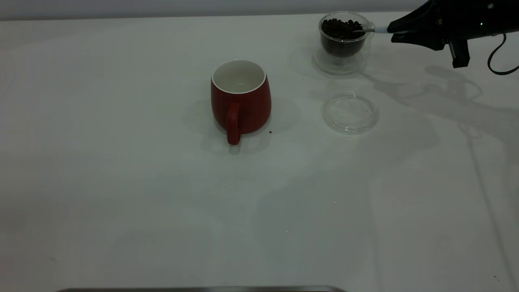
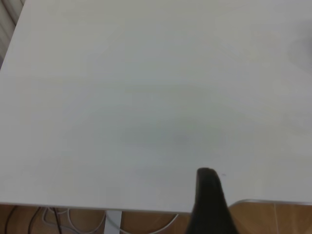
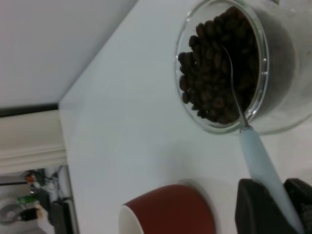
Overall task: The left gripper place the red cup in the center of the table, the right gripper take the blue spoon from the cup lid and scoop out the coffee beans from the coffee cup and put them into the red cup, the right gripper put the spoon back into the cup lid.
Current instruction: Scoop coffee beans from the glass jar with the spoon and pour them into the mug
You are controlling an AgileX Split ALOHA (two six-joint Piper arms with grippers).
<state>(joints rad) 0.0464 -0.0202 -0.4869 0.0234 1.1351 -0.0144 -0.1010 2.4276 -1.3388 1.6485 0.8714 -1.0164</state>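
One of the three steps looks done, second is in progress.

Landmark = red cup. It stands upright about mid-table, handle facing the exterior camera, white inside looks empty: no beans in it yet. So placement done, transfer not started.

Nearest the camera, at the table's front edge: a strip of grey metal edge, well clear of the red cup. Nothing else on that side. Left gripper shows only in its own wrist view as one dark finger over bare table at the table's edge, away from the work; cannot tell whether it's apart or together.

One small dark speck on the table just by the red cup's base, right side. Can't tell what it is.

Right of the red cup, near but not touching: cup lid, flat, empty, spoon already out of it.

Beyond the lid, right-rear of the red cup: coffee cup, well filled with coffee beans. Blue spoon has its steel bowl down in the beans, handle out over the rim. Right gripper is clamped on the pale-blue handle end, reaching in from the right.

Left: lift the scoop, carry to the red cup, tip, return spoon to lid.

Path from coffee cup to red cup is open table; the lid sits off that line. Judgement: main risks are spilling beans in transit and clipping the glass rim on the lift.
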